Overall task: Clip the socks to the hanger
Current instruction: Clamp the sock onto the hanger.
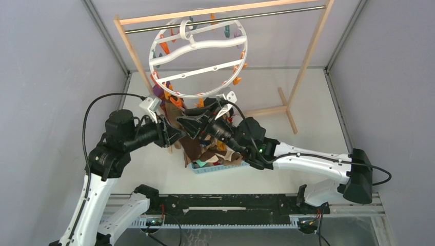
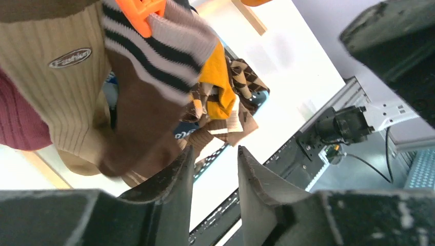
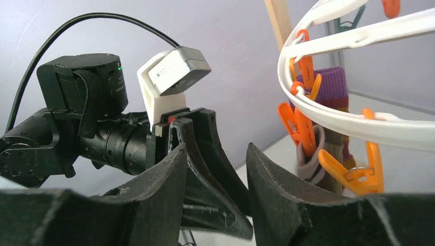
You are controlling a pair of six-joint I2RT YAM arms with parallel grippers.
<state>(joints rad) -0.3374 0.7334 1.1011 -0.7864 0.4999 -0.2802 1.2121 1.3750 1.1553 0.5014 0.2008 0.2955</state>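
The hanger, a white ring, hangs from the rack rod, with several socks clipped at its lower left rim. In the left wrist view a brown sock with a striped cuff hangs from an orange clothespin, beside a beige ribbed sock and a maroon one. My left gripper is open and holds nothing, and the brown sock hangs just outside one finger. My right gripper is open and empty, facing the left gripper close below the ring. The striped cuff is pinned by an orange clip.
A light-blue basket of loose socks stands on the table under the right forearm. The wooden rack's post and foot stand behind on the right. More orange clothespins dangle from the ring.
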